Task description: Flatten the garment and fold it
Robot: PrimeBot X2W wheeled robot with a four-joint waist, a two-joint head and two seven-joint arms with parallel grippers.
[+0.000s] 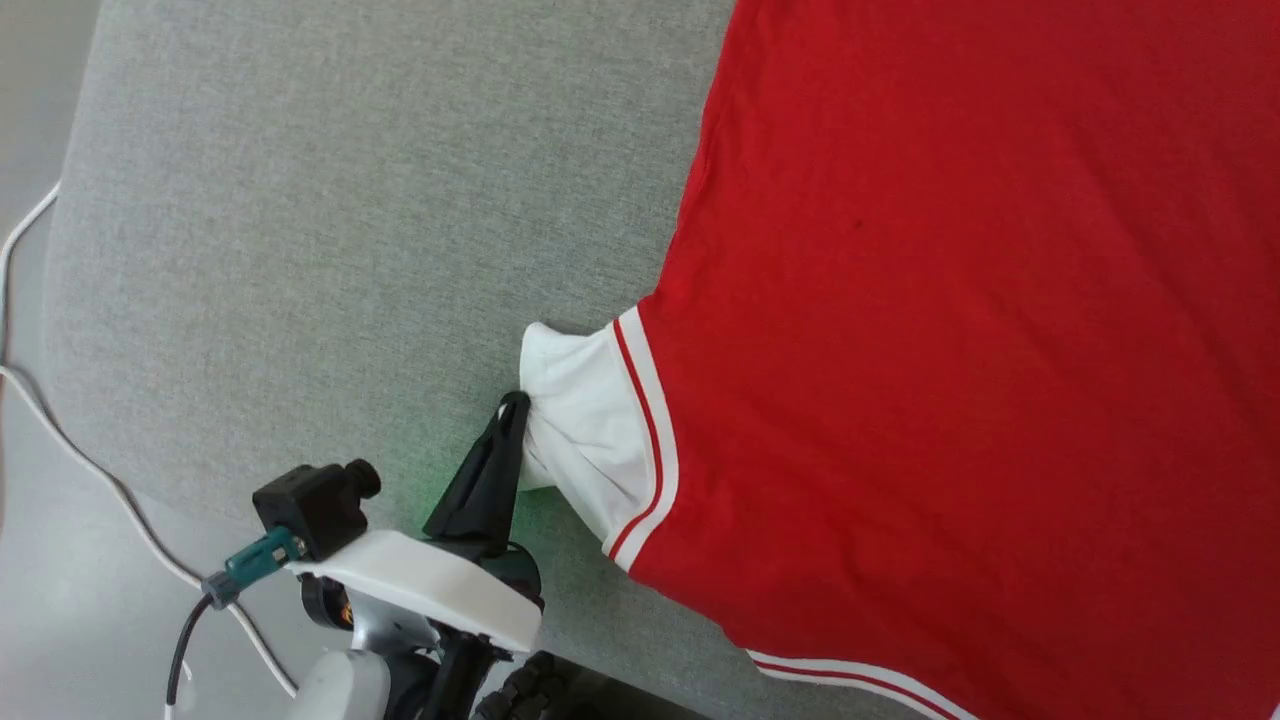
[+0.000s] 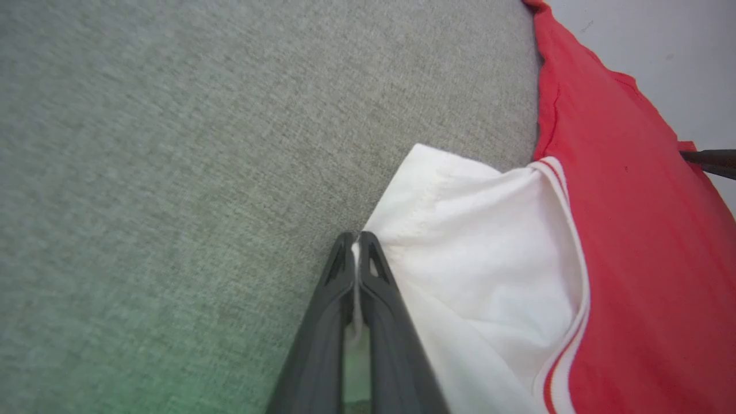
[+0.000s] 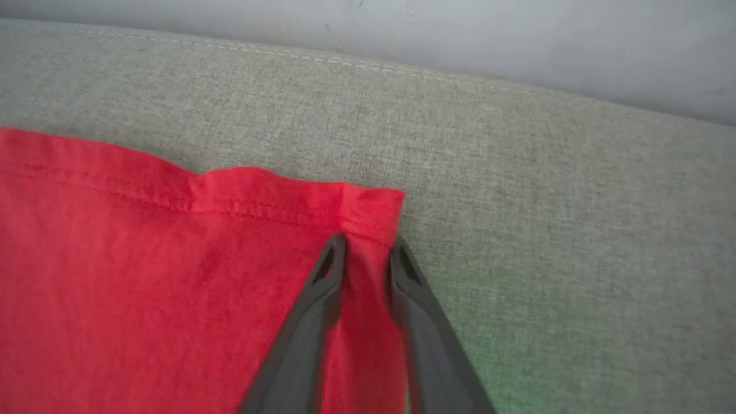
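Pinching the sleeve [image 2: 489, 241] in my shut left gripper [image 2: 358, 238], right gripper [image 3: 368, 244] half open over the hem corner [image 3: 374, 207], I'd close it, then tug evenly to flatten the garment [image 1: 950, 300] on the cushion [image 1: 350, 200].

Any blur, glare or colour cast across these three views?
Head view: even soft light, sharp, a faint green glow on the grey cushion by the left claw. Left wrist view: green cast lower left, white sleeve nearly washed out. Right wrist view: right claw and red shirt slightly blurred.
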